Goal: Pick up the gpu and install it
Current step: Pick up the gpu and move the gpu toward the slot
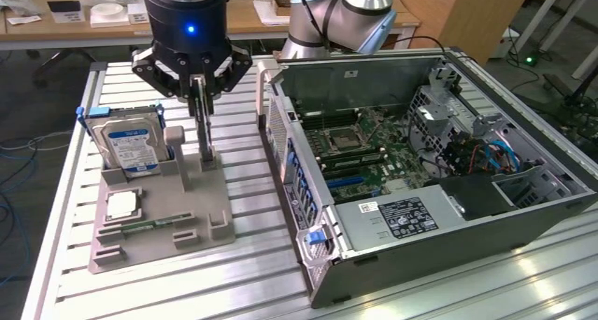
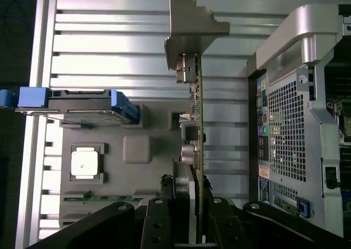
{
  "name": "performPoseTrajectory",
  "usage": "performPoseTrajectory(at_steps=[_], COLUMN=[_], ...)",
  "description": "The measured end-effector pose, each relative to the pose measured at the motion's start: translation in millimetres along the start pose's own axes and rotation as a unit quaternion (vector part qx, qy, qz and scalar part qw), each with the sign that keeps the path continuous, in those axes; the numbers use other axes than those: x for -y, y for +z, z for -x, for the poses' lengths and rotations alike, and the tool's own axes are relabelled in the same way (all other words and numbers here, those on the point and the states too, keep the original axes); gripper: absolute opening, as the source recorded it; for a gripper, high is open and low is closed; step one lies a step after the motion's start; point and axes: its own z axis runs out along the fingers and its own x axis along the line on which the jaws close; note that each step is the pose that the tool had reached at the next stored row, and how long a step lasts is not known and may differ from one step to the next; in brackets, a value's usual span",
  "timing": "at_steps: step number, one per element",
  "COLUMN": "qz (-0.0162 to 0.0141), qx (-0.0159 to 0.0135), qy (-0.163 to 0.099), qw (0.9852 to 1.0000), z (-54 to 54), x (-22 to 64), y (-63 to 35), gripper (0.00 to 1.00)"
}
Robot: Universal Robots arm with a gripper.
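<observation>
Fingers (image 2: 182, 205) of the black 2-finger gripper (image 1: 202, 99) were clamped against the 2 faces of the gpu (image 1: 204, 127), a thin, flat, dark card with a green circuit-board edge, seen edge-on and standing upright. In the exterior view the card sat directly below the gripper's round black body, which carried 1 lit blue lamp. Its lower end met a slotted post of the grey plastic parts holder (image 1: 201, 201); whether the card rested in that slot or sat just clear of it could not be told. In the wrist view the card's bent silver metal bracket (image 2: 189, 24) lay at the end farthest from the gripper, above the ribbed aluminium table (image 1: 271, 281). On the same holder, toward the exterior view's left, a silver hard drive with a blue-and-white label (image 1: 131, 143) stood upright between blue side rails. Nearer the camera, a square silver processor chip (image 1: 122, 206) sat in a recess, and a narrow green memory stick (image 1: 150, 225) stood on its long edge beside it. Just beside the holder, on the exterior view's right, an open grey computer case (image 1: 467, 250) lay on its side, exposing a green motherboard (image 1: 365, 159) and a silver-grey power supply with a white label (image 1: 402, 218). The gpu stood outside the case, apart from it.
</observation>
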Motion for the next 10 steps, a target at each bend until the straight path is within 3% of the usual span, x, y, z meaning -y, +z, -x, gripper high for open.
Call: performPoseTrajectory(at_steps=[10], qz=[0.0000], qx=[0.0000], qy=[0.000], qw=[1.0000], z=[-0.1], x=[-1.2], y=[-6.7], gripper=[0.28])
